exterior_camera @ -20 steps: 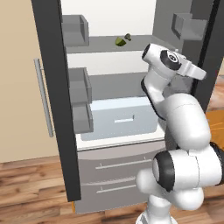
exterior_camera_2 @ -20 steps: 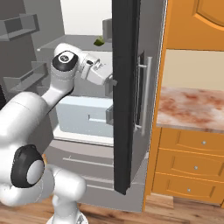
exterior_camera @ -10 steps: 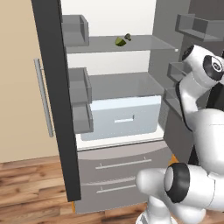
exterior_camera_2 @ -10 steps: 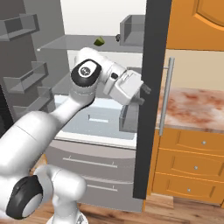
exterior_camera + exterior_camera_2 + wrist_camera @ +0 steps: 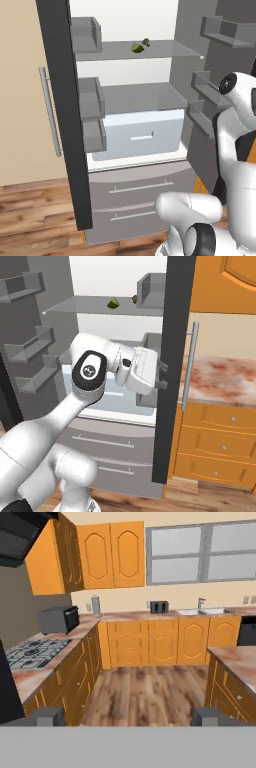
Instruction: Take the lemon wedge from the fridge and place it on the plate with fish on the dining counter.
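The fridge (image 5: 130, 105) stands with both doors open. The lemon wedge (image 5: 137, 47) lies on its upper glass shelf, also seen as a lemon wedge (image 5: 113, 304) from the right base view. My gripper (image 5: 161, 380) is well below and to the right of it, at the black edge of the right door (image 5: 172, 381), pointing out of the fridge. In the hand view my gripper (image 5: 128, 716) is open, its fingertips (image 5: 50, 715) wide apart with nothing between them, facing the kitchen. The plate with fish is out of view.
A small dark lump (image 5: 146, 42) sits just beside the wedge. Door bins (image 5: 90, 100) line both doors; a white drawer (image 5: 142, 132) sits under the lower shelf. Orange cabinets and a marbled counter (image 5: 220, 376) adjoin the fridge's right side. Ahead of the hand are a stove (image 5: 35, 652) and wooden floor (image 5: 145, 692).
My arm has swung right, from in front of the shelves to the right door's edge. That door now stands wider open. The wedge has stayed on its shelf.
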